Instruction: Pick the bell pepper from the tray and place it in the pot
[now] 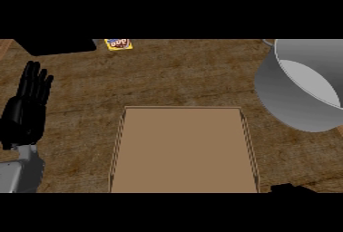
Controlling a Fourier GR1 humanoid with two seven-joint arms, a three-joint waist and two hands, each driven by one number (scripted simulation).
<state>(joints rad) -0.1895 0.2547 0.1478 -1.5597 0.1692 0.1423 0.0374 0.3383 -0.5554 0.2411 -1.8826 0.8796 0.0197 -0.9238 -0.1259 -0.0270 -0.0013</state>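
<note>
A brown tray (120,149) lies at the lower middle of the wooden counter, and nothing shows on its flat bottom. No bell pepper is visible anywhere. The grey pot (285,97) stands at the right edge, tilted in view, with its pale inside showing and no pepper seen in it. My left hand (25,108) rests open at the left edge, fingers straight and pointing up, apart from the tray. A small black shape (291,188) at the lower right edge is part of my right hand; its fingers are hidden.
A small yellow and blue packet (119,44) lies at the far edge of the counter. A black object (57,45) sits at the far left corner. Bare wooden counter (181,77) stretches between the tray and the far edge.
</note>
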